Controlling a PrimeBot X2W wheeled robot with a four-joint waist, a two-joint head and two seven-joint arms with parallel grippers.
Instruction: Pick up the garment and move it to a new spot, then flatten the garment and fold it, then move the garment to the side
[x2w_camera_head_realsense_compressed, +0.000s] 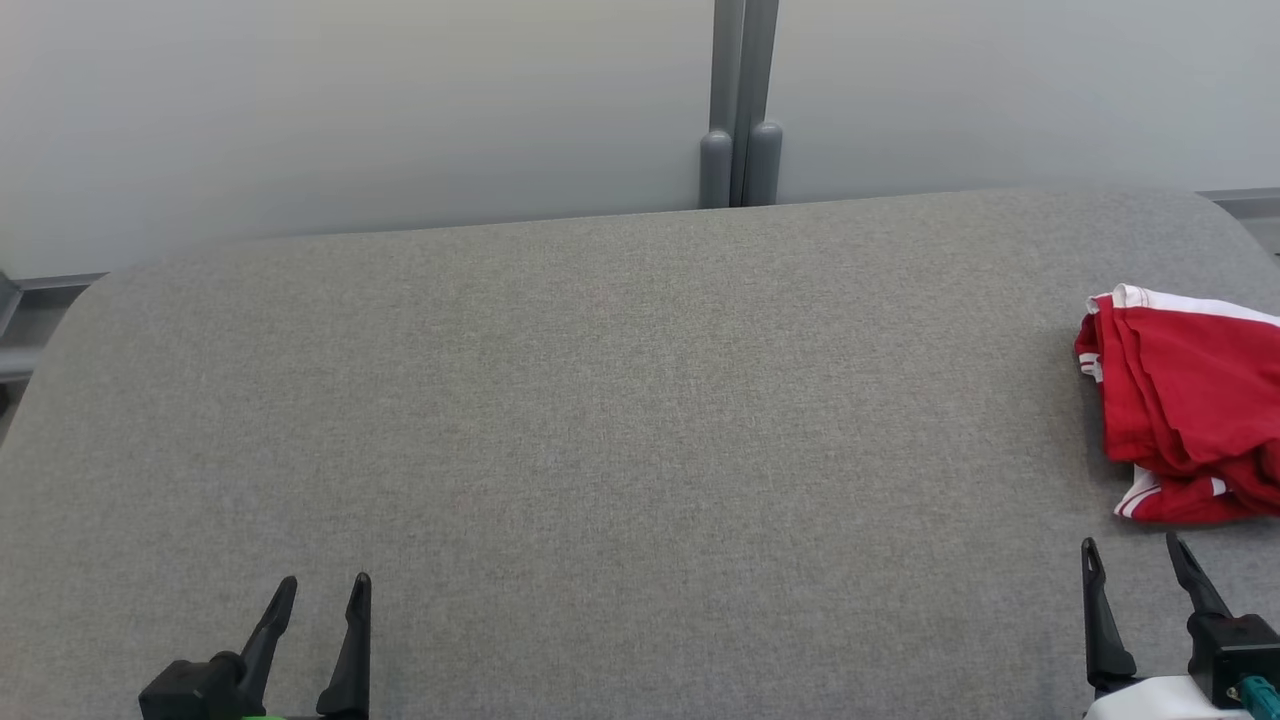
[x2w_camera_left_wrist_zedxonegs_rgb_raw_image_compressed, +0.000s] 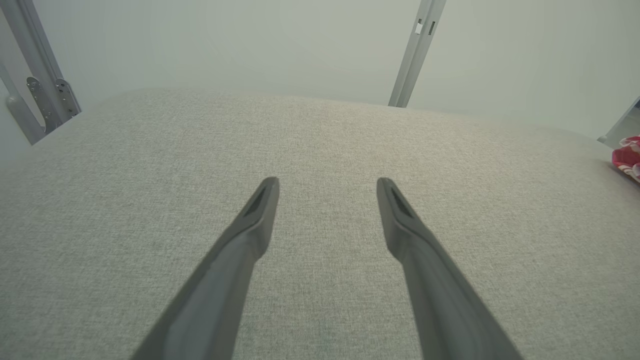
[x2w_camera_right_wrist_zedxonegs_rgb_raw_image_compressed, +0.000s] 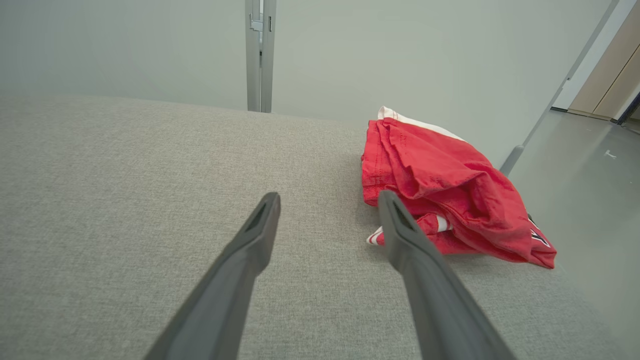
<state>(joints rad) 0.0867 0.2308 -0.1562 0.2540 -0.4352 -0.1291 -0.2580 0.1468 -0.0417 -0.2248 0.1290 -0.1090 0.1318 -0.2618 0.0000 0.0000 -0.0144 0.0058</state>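
We see a red cloth garment with white trim (x2w_camera_head_realsense_compressed: 1190, 400) lying bunched in loose layers at the far right edge of a wide grey fabric-covered table (x2w_camera_head_realsense_compressed: 600, 400), part of it cut off by the head view's right border. Its long axis runs from far to near, along that edge. The right gripper (x2w_camera_head_realsense_compressed: 1132, 545) sits just short of the bundle's near end, its two dark fingers spread apart and holding nothing. The left gripper (x2w_camera_head_realsense_compressed: 325, 582) rests well apart across the table, likewise spread and empty, so the right arm is much the nearer. We judge this fits either a heap waiting to be lifted or a rough fold already set aside. A small dark mark near the hem is too small to read, and we see no brand.
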